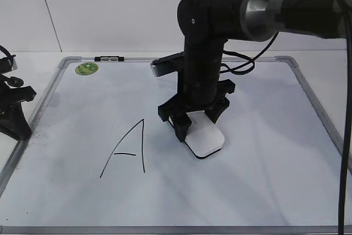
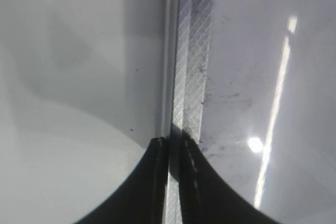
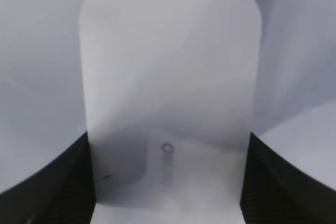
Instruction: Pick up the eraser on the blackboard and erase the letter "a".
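The white eraser (image 1: 207, 141) lies on the blackboard (image 1: 253, 180) near its middle, black felt side down. My right gripper (image 1: 197, 123) is shut on it, one finger against each long side. In the right wrist view the eraser (image 3: 168, 77) fills the gap between the fingers (image 3: 168, 182), and faint grey lettering shows on its top. The letter "a" is visible in the exterior view. My left gripper (image 1: 20, 130) is shut and empty at the board's left edge. The left wrist view shows its fingers (image 2: 174, 148) over the metal frame (image 2: 191, 77).
A large capital "A" (image 1: 129, 149) is drawn left of the eraser. A green sticker (image 1: 87, 69) and a small black-and-white clip (image 1: 108, 58) sit at the board's back left. The right arm's cable hangs along the right edge (image 1: 346, 152).
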